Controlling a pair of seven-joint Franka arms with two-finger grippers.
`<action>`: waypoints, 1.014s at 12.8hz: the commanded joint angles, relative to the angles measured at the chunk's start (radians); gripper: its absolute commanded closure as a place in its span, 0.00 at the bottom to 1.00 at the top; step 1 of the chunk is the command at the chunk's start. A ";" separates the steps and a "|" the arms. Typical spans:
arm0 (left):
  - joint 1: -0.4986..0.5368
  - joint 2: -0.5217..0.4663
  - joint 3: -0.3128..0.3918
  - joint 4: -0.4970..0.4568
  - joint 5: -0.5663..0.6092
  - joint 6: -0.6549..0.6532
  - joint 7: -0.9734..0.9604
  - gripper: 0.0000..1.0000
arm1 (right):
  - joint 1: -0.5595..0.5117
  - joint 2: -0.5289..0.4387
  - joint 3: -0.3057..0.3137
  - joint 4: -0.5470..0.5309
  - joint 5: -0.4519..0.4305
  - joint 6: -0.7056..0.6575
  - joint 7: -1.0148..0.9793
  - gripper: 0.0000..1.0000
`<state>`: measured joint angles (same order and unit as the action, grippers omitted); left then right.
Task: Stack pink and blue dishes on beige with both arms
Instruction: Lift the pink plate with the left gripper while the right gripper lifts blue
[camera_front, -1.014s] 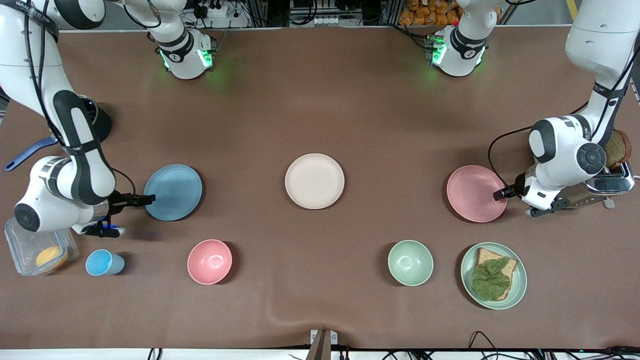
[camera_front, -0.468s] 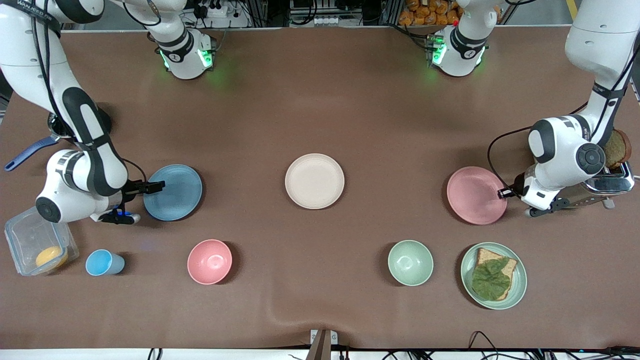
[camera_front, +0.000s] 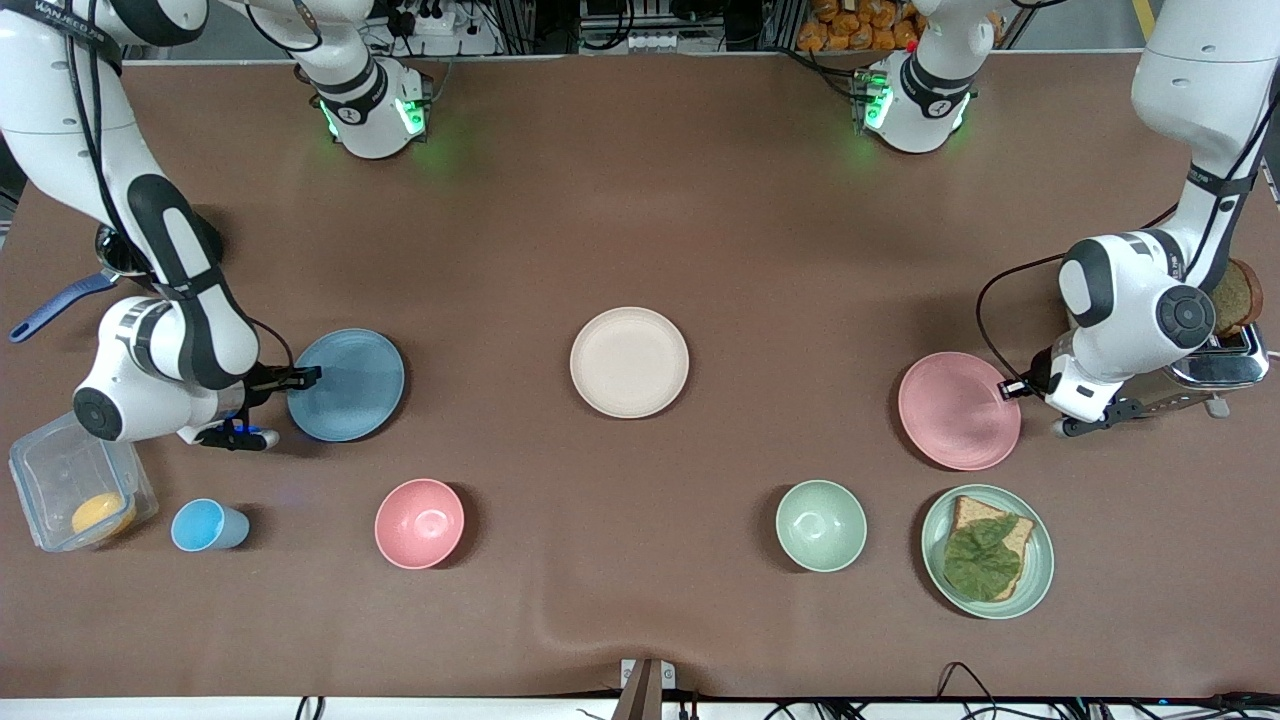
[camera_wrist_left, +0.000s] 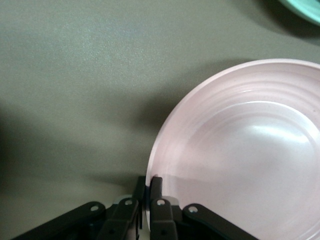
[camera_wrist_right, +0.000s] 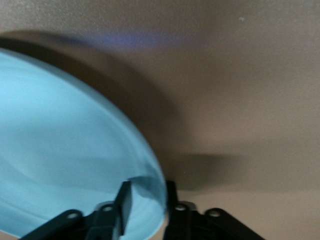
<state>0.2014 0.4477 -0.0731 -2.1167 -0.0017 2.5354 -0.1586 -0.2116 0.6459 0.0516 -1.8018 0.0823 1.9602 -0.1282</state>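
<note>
The pale pink plate (camera_front: 958, 410) lies toward the left arm's end of the table, with a shadow under it in the left wrist view. My left gripper (camera_front: 1008, 389) is shut on its rim; the wrist view shows the fingers (camera_wrist_left: 156, 186) pinching the edge of the pink plate (camera_wrist_left: 240, 150). The light blue plate (camera_front: 346, 385) rests flat toward the right arm's end. My right gripper (camera_front: 305, 378) is open at its rim, one finger (camera_wrist_right: 124, 200) over the blue plate (camera_wrist_right: 60, 140) and one outside it. The beige plate (camera_front: 629, 361) sits bare at mid-table.
Nearer the camera stand a blue cup (camera_front: 208, 526), a pink bowl (camera_front: 419, 523), a green bowl (camera_front: 821, 525) and a green plate (camera_front: 1045, 565) with toast and leaf. A toaster (camera_front: 1215, 370) stands beside the left arm, a clear container (camera_front: 40, 480) beside the right arm.
The left gripper closed on the pink plate's rim, and the plate shifted nearer the camera. The right gripper came down to the blue plate's rim; the blue plate stayed put.
</note>
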 joint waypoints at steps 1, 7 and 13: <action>-0.002 -0.006 -0.001 0.007 -0.012 -0.003 0.001 1.00 | -0.005 -0.025 0.007 -0.024 0.002 0.014 -0.011 1.00; 0.000 -0.087 -0.027 0.052 -0.012 -0.102 0.002 1.00 | 0.020 -0.080 0.010 -0.014 0.002 0.002 -0.068 1.00; -0.002 -0.159 -0.056 0.165 -0.012 -0.358 -0.025 1.00 | 0.040 -0.121 0.010 -0.013 0.002 -0.026 -0.070 1.00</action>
<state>0.2000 0.3066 -0.1205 -1.9813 -0.0017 2.2492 -0.1625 -0.1769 0.5599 0.0624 -1.7953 0.0829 1.9508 -0.1867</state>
